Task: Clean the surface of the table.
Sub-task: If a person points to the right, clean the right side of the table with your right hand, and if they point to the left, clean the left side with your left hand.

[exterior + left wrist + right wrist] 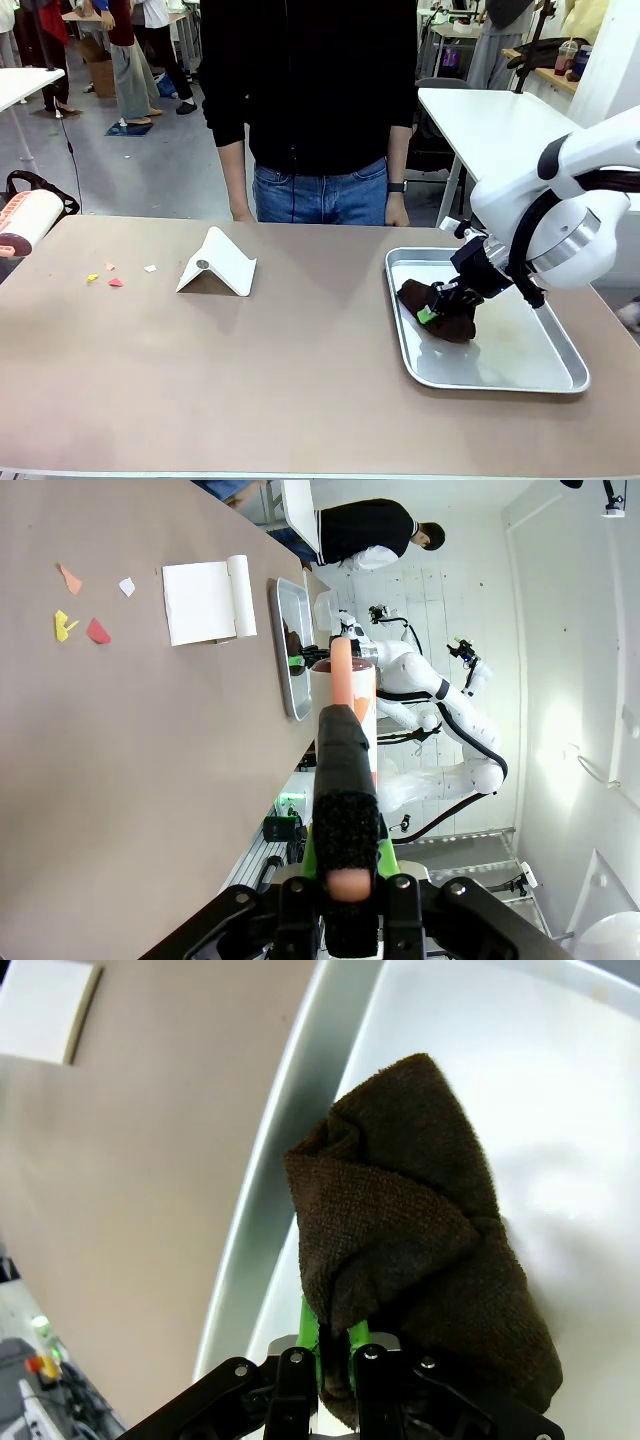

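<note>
While the table [300, 390] runs long-side left-to-right in front of me, my right gripper [430, 312] is clamped on a brown cloth [457, 323] in the metal tray [500, 372]. My left gripper [342, 730] pinches a lint roller [364, 695], and paper scraps [115, 282] and a folded white card [222, 262] lie between.

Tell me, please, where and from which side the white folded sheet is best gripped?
Probably the raised fold of the white folded sheet, on its side nearer the tray, taken from above with the jaws across it. Its wide panel slopes down to the table, leaving no edge to pinch.
</note>
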